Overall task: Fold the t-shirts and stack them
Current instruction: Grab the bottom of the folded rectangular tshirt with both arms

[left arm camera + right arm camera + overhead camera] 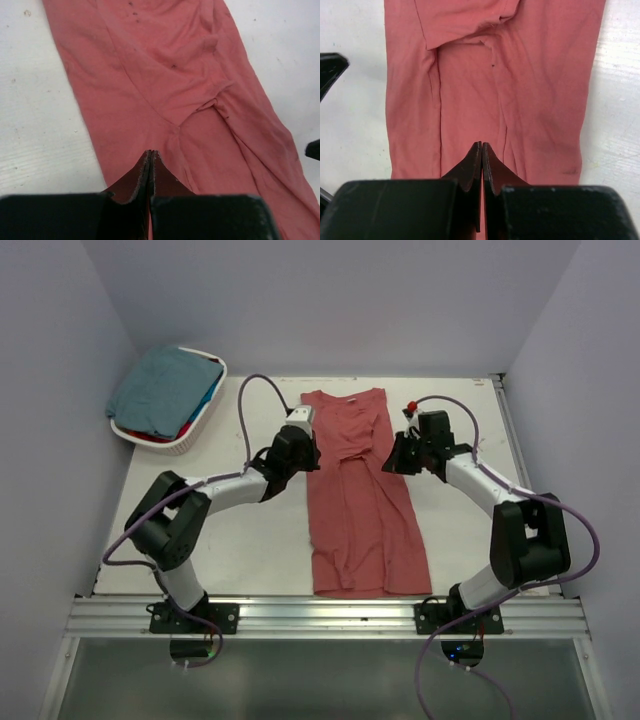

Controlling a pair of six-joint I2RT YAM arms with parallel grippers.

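Note:
A faded brick-red t-shirt (358, 510) lies flat in the middle of the table, its sides folded in to a long narrow strip with the collar at the far end. My left gripper (310, 460) is at the strip's left edge, about a third of the way down, and is shut. My right gripper (392, 465) sits opposite at the right edge, also shut. In the left wrist view the closed gripper (150, 152) is over the red t-shirt (165, 75), which lies unlifted. The right wrist view shows the same: gripper (481, 145) shut over flat cloth (520, 75). No cloth shows pinched in either.
A white oval basket (192, 445) stands at the far left corner, holding a muted teal t-shirt (165, 390) with bits of blue (211, 398) and red cloth beneath. Grey walls close in the table on three sides. The aluminium rail (320, 617) carries both arm bases.

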